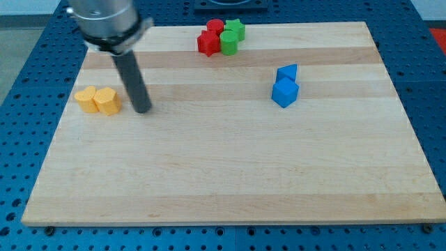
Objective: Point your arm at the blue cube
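The blue cube [284, 92] sits right of the board's middle, with a second, smaller blue block [286, 72] touching it just above. My tip [143, 109] rests on the board at the view's left, far left of the blue cube. Two yellow blocks [97, 100] lie side by side just left of the tip, a small gap apart from it.
At the view's top middle is a tight cluster: a red star-like block [207, 43], a red round block [214, 27], a green round block [228, 42] and a green star-like block [235, 29]. The wooden board [230, 174] lies on a blue perforated table.
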